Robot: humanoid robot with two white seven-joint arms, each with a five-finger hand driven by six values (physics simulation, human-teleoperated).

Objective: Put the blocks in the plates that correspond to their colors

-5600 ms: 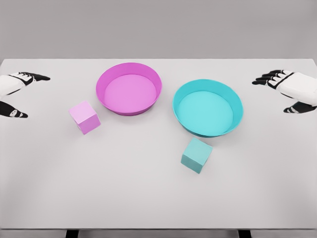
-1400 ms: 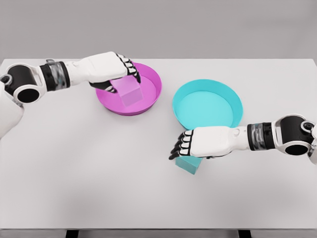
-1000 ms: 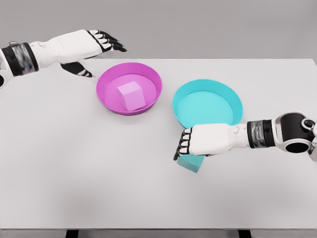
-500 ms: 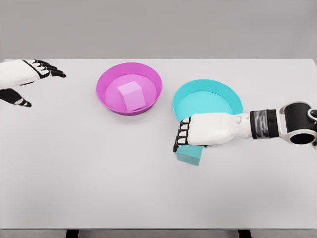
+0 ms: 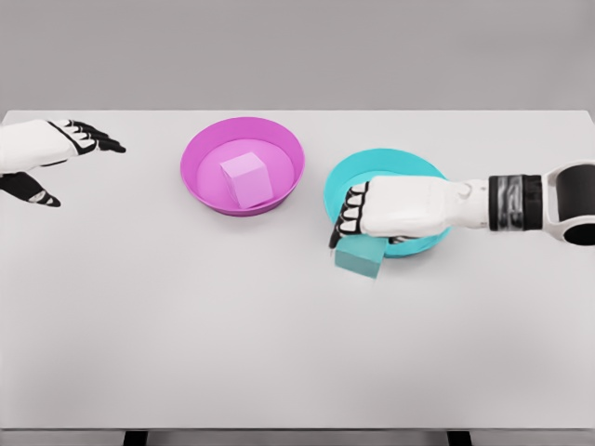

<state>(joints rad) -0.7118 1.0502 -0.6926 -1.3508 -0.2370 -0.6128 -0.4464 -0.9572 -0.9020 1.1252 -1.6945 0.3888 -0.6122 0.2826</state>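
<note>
A pink block (image 5: 246, 179) lies inside the pink plate (image 5: 200, 149). My right hand (image 5: 358, 223) is shut on the teal block (image 5: 361, 258), which hangs below its curled fingers, lifted off the table at the near-left rim of the teal plate (image 5: 423, 170). The hand and forearm cover much of that plate's inside. My left hand (image 5: 56, 158) is open at the table's far left, well away from both plates, holding nothing.
The white table (image 5: 279, 353) spreads across the view, with its front edge near the bottom of the picture. The two plates stand side by side at the back middle, close together.
My right hand has lifted the teal block and carried it up toward the teal plate's rim. The left hand, having let go of the pink block in the pink plate, has stayed at the far left.
</note>
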